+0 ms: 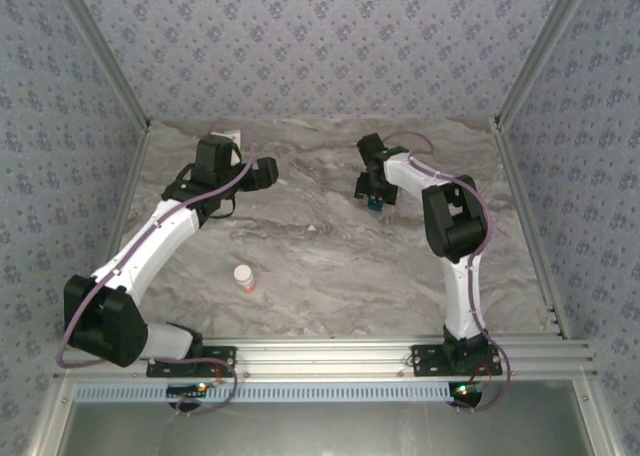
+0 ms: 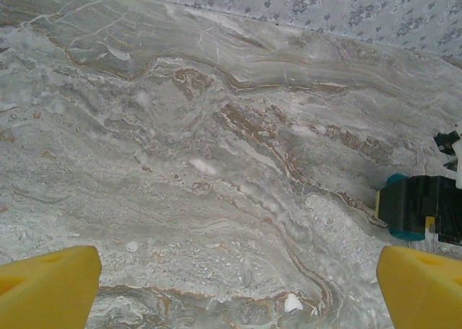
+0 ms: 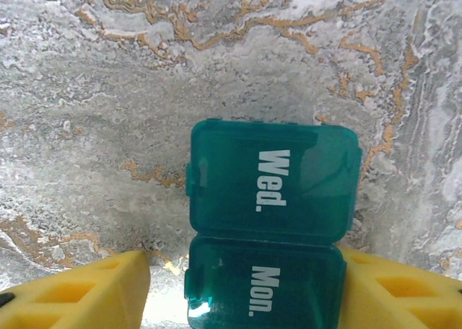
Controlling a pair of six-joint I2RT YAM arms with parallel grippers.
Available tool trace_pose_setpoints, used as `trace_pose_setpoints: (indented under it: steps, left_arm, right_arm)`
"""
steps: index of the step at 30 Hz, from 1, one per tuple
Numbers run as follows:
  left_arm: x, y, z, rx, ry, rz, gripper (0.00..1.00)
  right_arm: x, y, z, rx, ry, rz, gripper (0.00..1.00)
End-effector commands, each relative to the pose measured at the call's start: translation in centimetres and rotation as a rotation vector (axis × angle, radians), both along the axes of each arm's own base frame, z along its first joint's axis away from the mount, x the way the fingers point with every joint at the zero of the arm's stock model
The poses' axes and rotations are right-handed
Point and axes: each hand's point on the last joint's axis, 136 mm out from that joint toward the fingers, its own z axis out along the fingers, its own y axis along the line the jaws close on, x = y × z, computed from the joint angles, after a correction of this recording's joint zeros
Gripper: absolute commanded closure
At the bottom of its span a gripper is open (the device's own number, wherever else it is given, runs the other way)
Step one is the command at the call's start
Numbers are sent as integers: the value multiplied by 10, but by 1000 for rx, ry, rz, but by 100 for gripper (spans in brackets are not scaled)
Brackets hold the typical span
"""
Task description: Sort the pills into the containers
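I see the pill box (image 1: 375, 202) on the table (image 1: 330, 266) at right rear, between the right gripper's (image 3: 245, 271) fingers (image 3: 86, 293); the bottle (image 1: 243, 277) sits nearer, left, well apart.

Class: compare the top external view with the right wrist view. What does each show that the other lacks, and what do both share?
Top external adds layout: both arms, the left gripper, and a white-capped amber bottle near the left arm. Right wrist adds detail: lids on the teal pill box read Wed. and Mon.; yellow fingers of the right gripper flank the Mon. end. Both share the pill box, the right gripper at it, and the marble table.
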Motion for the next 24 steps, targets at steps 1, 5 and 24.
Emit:
trace_pose_setpoints:
  steps: [1,5,24]
  left_arm:
    - [-2,-1,-1,-2,-1,0,2]
    - [-2,-2,-3,-3,2,-1,2]
    - [-4,-6,-1,-44,19,-5,2]
  right_arm:
    - [-11,1,-6,-10,32,-9,38]
    - [-12,0,-5,-10,28,-11,41]
    - [-4,4,36,18,-134,86,63]
